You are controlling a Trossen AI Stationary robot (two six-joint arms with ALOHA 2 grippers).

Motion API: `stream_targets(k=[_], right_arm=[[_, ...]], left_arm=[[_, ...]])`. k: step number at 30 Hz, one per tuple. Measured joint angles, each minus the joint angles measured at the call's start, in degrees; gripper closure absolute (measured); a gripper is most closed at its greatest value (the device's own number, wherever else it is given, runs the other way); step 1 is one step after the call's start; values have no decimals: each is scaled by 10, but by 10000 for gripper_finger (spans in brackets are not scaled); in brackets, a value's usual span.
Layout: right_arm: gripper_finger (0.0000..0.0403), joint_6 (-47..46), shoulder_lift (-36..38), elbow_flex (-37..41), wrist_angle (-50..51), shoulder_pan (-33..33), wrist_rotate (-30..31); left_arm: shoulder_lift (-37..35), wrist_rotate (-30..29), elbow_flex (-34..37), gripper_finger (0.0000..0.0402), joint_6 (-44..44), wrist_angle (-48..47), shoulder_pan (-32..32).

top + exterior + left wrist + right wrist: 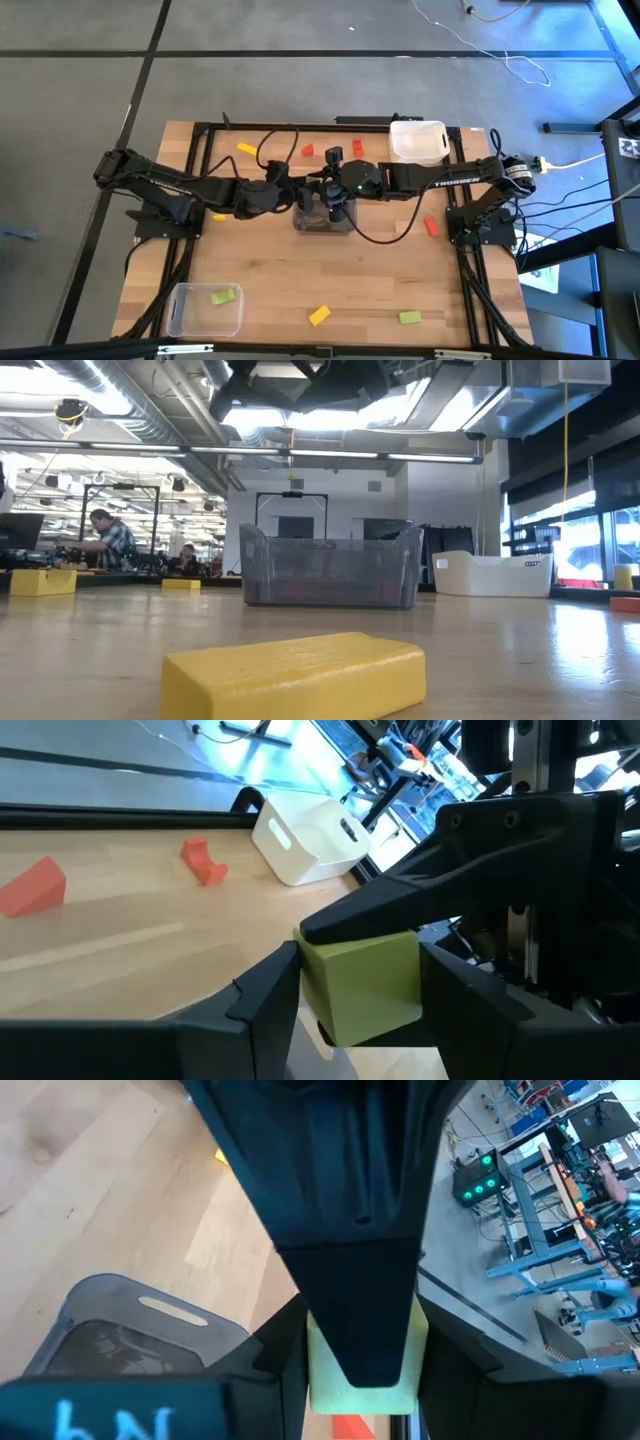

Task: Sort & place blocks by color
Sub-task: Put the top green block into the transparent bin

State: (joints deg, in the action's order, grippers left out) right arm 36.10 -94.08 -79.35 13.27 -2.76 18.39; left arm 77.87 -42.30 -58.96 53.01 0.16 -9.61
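Observation:
A light green block [365,985] hangs in the air over the far rim of the grey bin [322,222], in the middle of the table. My left gripper [360,1015] comes at it from the table's left and my right gripper [362,1380] from the right. The two meet at the block [314,182], the right with its fingers shut on it, the left with its fingers around it but not yet closed. Other blocks lie loose on the table: yellow [246,149], red [307,151] and green [409,317]. My left gripper is about to pinch the light green block by two opposite side faces [308,982] between its two fingers. It comes nearly level from the table's left. The block is lifted clear of the table and the bin. My right gripper pinches the same block by its other pair of faces [318,1380]. One finger [380,910] lies across the block's top face. The fingers slant down from the table's right, crosswise to the left gripper's fingers. A left finger [360,1280] hides the middle of the block.
A white bin [418,141] stands at the far right. A clear bin [205,310] with a green block [224,296] in it stands at the near left. More blocks lie about: red [431,225], yellow [319,315] and yellow [218,216]. Black rails run along the table's sides.

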Motion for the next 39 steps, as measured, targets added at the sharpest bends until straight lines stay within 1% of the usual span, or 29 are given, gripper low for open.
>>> stream_targets(k=[5,7,11,12,18,25,30,39], right_arm=[[271,0,0,-1,-2,0,0],[271,0,0,-1,-2,0,2],[271,0,0,-1,0,0,7],[270,1,0,-1,0,0,7],[254,1,0,-1,0,0,4],[250,1,0,-1,0,0,2],[248,1,1,-1,-1,-1,35],[247,1,16,0,9,-11,38]], left_arm=[[-1,-2,0,217,0,3,0],[-1,-2,0,233,1,5,0],[-1,-4,0,277,4,6,0],[-1,-4,0,279,4,6,0],[-1,-4,0,279,4,5,0],[-1,-2,0,279,-1,4,0],[-1,-3,0,279,-12,6,0],[-1,-5,0,280,-12,6,0]])
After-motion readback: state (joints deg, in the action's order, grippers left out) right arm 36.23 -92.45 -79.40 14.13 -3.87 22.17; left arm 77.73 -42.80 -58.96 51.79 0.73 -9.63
